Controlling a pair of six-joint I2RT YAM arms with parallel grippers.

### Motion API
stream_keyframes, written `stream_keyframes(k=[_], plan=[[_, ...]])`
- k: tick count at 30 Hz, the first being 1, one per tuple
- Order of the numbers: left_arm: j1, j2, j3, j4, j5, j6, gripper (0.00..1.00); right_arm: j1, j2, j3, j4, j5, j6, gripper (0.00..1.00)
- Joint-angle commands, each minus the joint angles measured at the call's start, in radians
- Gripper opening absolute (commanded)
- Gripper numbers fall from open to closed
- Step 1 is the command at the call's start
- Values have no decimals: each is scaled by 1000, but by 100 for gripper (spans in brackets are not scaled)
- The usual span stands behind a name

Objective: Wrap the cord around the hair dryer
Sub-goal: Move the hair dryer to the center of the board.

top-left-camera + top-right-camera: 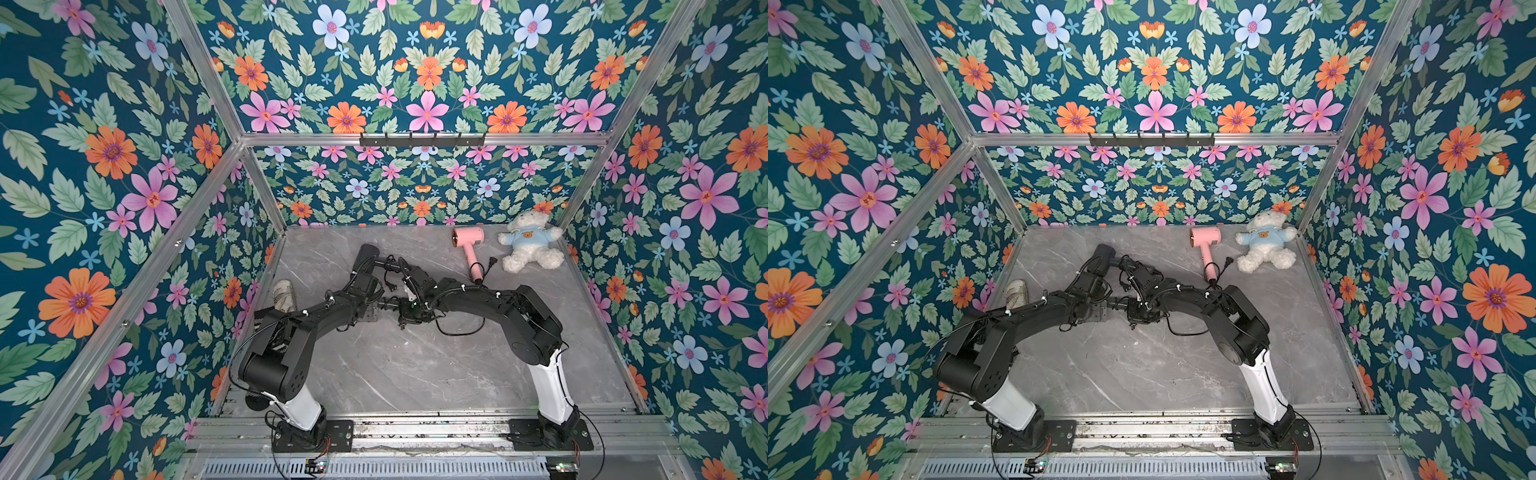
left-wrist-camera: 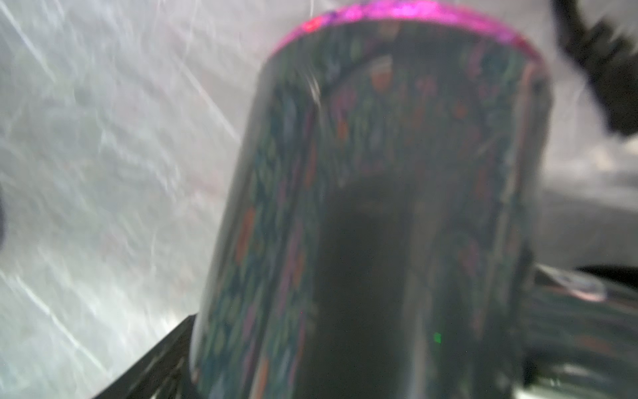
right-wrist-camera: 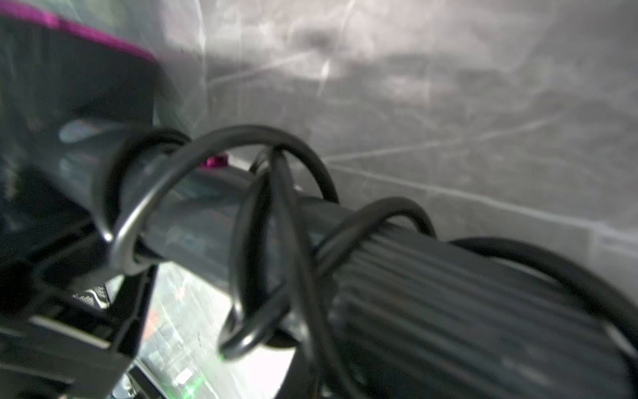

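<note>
A dark hair dryer with a glossy barrel [image 1: 368, 252] [image 1: 1104, 251] lies at the table's middle back between my two arms. In the left wrist view the barrel [image 2: 379, 172] fills the frame, mirrors the wallpaper and ends in a magenta rim. My left gripper [image 1: 366, 266] is closed round it. The black cord [image 3: 248, 241] loops several times around the handle [image 3: 193, 221], up to its ribbed end. One strand runs straight down to my right gripper [image 1: 400, 271], which is shut on it. Both wrist views are blurred.
A pink hair dryer [image 1: 468, 241] with its own black cord and plug lies at the back right, beside a white teddy bear [image 1: 528, 241]. A worn shoe [image 1: 284, 293] sits against the left wall. A thin black cable loop [image 1: 457, 333] lies under my right forearm.
</note>
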State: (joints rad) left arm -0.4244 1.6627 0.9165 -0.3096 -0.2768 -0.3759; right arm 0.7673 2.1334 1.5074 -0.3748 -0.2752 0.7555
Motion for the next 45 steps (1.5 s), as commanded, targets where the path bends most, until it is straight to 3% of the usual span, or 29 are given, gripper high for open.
stream_keyframes(k=[1, 4, 8, 14, 19, 22, 26, 31, 35, 41, 45], plan=[[15, 35, 58, 21, 2, 80, 97, 1, 16, 12, -39, 24, 21, 13], [18, 63, 87, 9, 9, 98, 99, 1, 4, 8, -47, 22, 18, 39], [18, 57, 82, 19, 18, 86, 99, 1, -52, -4, -75, 13, 2, 61], [18, 56, 94, 14, 8, 73, 99, 0, -180, -5, -187, 7, -79, 78], [18, 43, 124, -2, 12, 80, 99, -53, -311, -53, -256, 26, -174, 78], [17, 30, 149, -24, 31, 97, 99, -135, -364, -86, -300, 62, -250, 78], [18, -14, 164, -18, 91, 124, 99, -268, -394, -97, -349, 215, -374, 77], [18, -122, 162, 53, 162, 171, 99, -422, -317, -19, -366, 289, -491, 77], [18, -188, 206, 14, 173, 206, 99, -499, -227, 78, -323, 271, -546, 78], [16, -260, 238, -23, 264, 178, 99, -538, -51, 277, -386, 275, -591, 78], [15, -347, 162, 20, 310, 106, 99, -545, 65, 401, -448, 278, -601, 78]])
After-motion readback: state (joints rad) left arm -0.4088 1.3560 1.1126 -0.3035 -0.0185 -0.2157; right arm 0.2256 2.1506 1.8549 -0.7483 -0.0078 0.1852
